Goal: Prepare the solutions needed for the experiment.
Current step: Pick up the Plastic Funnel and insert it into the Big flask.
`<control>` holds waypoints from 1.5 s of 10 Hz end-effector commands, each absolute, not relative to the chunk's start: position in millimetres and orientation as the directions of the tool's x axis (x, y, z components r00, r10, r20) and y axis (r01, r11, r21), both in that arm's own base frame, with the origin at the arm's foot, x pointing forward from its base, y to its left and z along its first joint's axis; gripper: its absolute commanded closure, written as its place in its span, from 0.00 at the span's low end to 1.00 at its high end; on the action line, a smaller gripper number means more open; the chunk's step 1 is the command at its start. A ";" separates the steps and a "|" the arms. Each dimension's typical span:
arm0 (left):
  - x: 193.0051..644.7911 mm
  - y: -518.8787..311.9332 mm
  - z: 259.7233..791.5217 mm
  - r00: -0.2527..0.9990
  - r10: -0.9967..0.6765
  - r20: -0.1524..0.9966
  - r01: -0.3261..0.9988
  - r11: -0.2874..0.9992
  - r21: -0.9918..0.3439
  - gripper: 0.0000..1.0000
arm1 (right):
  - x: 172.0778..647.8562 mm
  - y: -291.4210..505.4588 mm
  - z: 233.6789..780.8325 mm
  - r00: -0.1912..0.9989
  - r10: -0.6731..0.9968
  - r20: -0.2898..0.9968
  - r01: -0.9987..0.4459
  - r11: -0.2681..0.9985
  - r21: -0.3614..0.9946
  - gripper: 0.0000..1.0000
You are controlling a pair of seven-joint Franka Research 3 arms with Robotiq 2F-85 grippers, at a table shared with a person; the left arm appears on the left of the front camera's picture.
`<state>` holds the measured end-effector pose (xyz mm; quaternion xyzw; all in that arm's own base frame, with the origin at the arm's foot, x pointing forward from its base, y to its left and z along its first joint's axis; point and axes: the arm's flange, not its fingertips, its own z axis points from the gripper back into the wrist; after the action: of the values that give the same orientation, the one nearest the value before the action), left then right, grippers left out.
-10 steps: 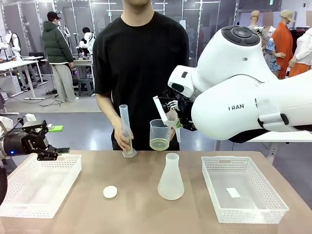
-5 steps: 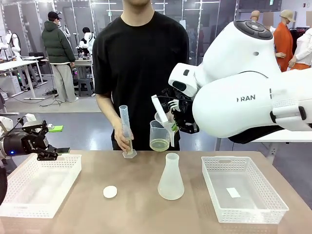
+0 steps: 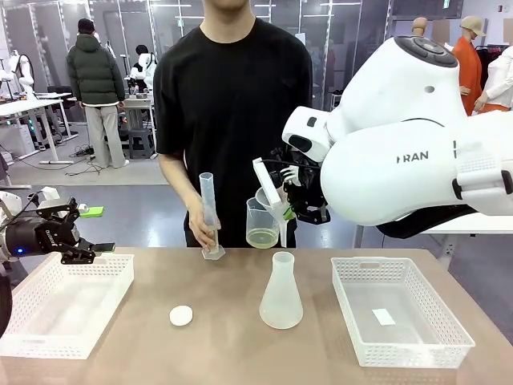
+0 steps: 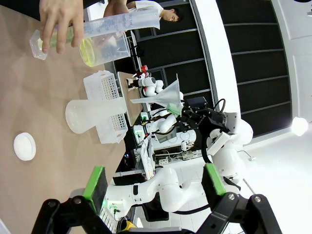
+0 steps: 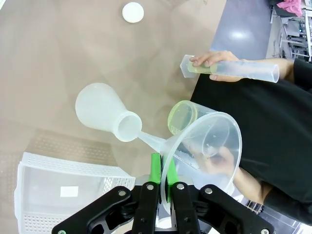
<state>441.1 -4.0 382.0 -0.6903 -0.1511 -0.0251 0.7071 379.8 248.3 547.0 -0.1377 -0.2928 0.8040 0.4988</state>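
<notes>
Above the middle of the brown table point(image 3: 216, 345), the right gripper point(image 5: 160, 168) had its green-padded jaws clamped on the rim of a clear plastic funnel point(image 5: 209, 141), which it held tilted over the mouth of a translucent conical flask point(image 3: 281, 293) without touching it. Just behind the funnel, the pale yellow-green solutions point(image 3: 262, 237) lay as a shallow layer in a clear plastic beaker point(image 3: 258, 212) raised off the table, near a tall clear graduated cylinder point(image 3: 207, 200) steadied by the person's hand point(image 3: 200, 231). Over a white mesh basket point(image 3: 80, 261) at the left edge, the left gripper point(image 4: 155, 181) hovered with its jaws wide apart, holding nothing.
</notes>
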 end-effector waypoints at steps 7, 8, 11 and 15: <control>441.2 -4.3 382.5 0.952 0.176 0.249 0.244 0.051 -0.968 0.00 | 390.0 230.9 514.9 -0.483 0.860 0.163 -0.733 -0.295 -0.613 0.95; 441.2 -4.3 382.5 0.952 0.176 0.249 0.244 0.051 -0.968 0.00 | 393.0 229.5 509.2 -0.488 0.855 0.177 -0.727 -0.286 -0.624 0.95; 441.2 -4.3 382.5 0.952 0.176 0.249 0.244 0.051 -0.968 0.00 | 406.2 225.1 494.8 -0.488 0.843 0.226 -0.744 -0.266 -0.613 0.95; 441.2 -4.3 382.5 0.952 0.176 0.249 0.244 0.051 -0.968 0.00 | 413.3 223.1 482.5 -0.473 0.844 0.252 -0.772 -0.259 -0.580 0.95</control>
<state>441.1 -3.9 382.0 -0.6903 -0.1511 -0.0251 0.7072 405.1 226.7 485.7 -0.0651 -0.3240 0.7862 0.5223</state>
